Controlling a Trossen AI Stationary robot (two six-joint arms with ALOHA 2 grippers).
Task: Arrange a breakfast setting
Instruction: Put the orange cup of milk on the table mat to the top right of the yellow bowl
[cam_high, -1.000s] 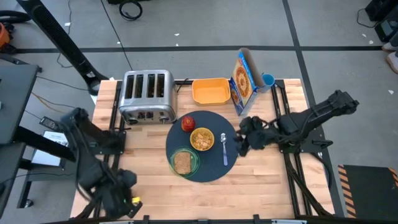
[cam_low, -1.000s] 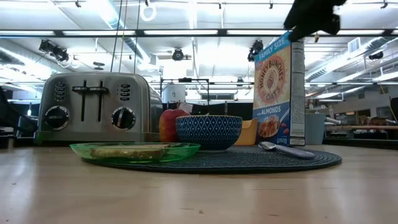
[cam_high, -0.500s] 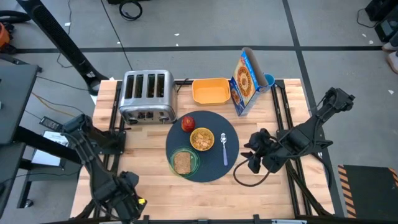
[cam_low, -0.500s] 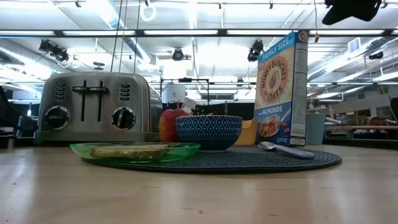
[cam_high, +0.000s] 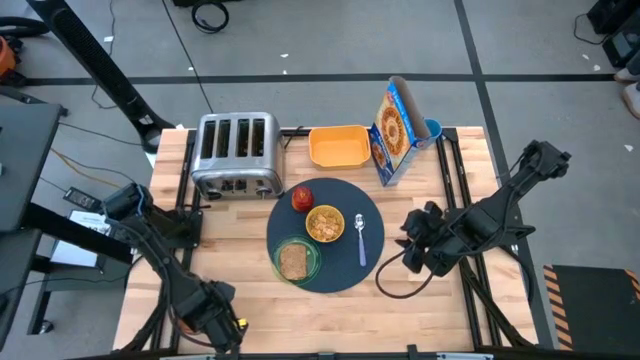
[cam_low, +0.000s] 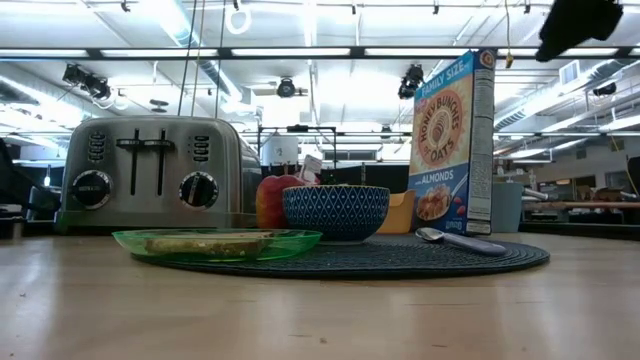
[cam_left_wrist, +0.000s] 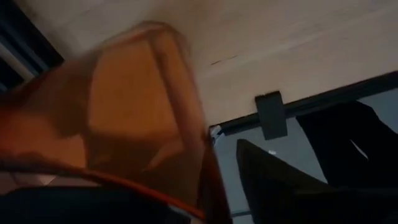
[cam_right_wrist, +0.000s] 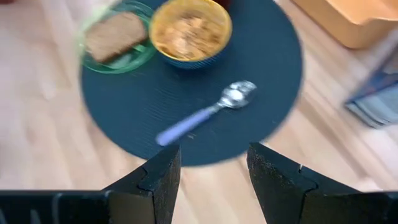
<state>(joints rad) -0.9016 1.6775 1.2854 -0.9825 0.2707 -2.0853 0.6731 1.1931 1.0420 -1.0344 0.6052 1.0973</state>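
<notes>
On the round dark mat (cam_high: 340, 272) lie the green plate (cam_high: 283, 268) with the toast slice (cam_high: 293, 261), the cereal bowl (cam_high: 325, 223), the red apple (cam_high: 302, 198) and the pale spoon (cam_high: 361, 238). My right gripper (cam_right_wrist: 214, 174) hangs open above the table just right of the mat, with nothing between its fingers. My left gripper (cam_high: 215, 322) is low at the table's near left corner. The amber cup (cam_left_wrist: 124, 118) fills its wrist view, very close. The cup is in the gripper's fingers.
A steel toaster (cam_high: 235, 155) stands at the back left. A yellow container (cam_high: 338, 146), an open cereal box (cam_high: 392, 130) and a blue cup (cam_high: 431, 128) line the far edge. Bare wood lies left of the mat and along the near edge.
My left gripper has sunk toward the table's near left corner and rolled a little. My right gripper has drawn back from the mat's right rim toward the table's right edge, swinging a little toward the near edge.
</notes>
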